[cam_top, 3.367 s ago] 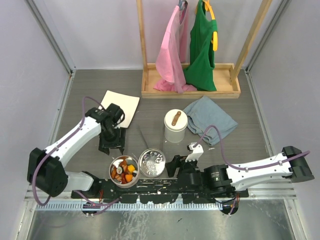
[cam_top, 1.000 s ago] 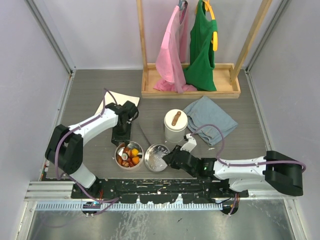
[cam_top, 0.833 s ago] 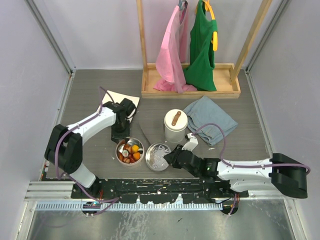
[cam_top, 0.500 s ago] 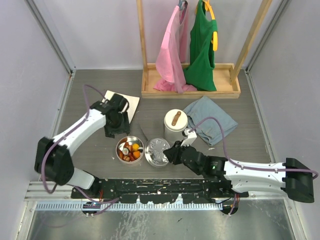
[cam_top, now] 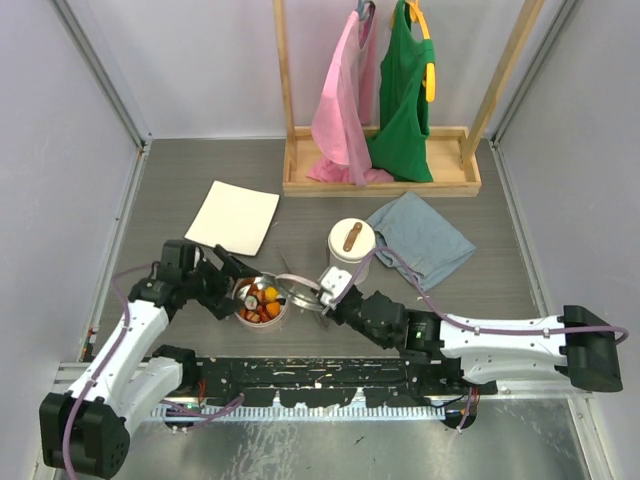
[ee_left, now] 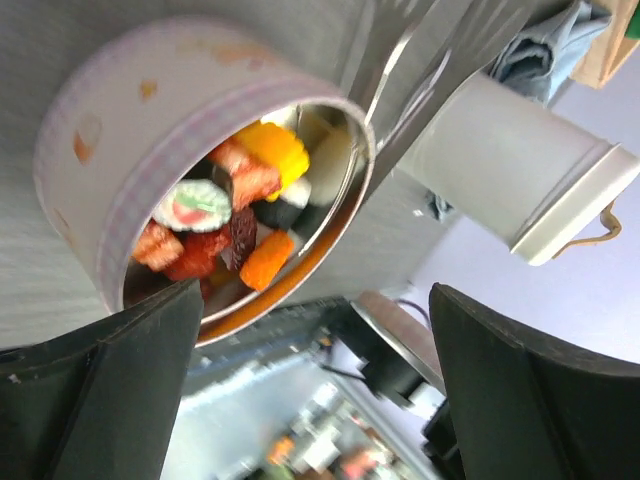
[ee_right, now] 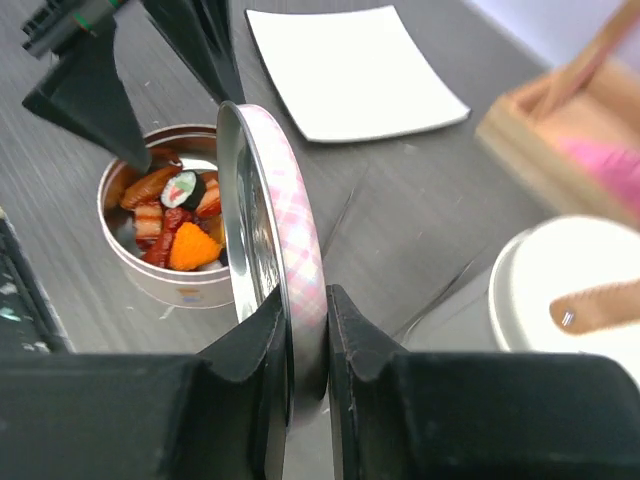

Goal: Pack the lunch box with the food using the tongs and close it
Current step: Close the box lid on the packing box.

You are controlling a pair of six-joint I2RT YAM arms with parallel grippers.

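The lunch box is a round tin with a pale checked wall, open and filled with the food in orange, red and dark pieces. My right gripper is shut on the checked lid, holding it on edge just right of the box. From above, the lid stands between box and right gripper. My left gripper hangs open at the box's left rim, holding nothing. The tongs lie on the table to the right of the box. A brown stick lies on a white jar.
The white jar stands right of the box, with a grey cloth beyond it. A white square plate lies at the back left. A wooden rack with pink and green clothes stands at the back.
My left arm swung from behind the box round to its left side and its gripper opened wide. The right gripper raised the lid from flat to standing on edge and brought it close to the box.
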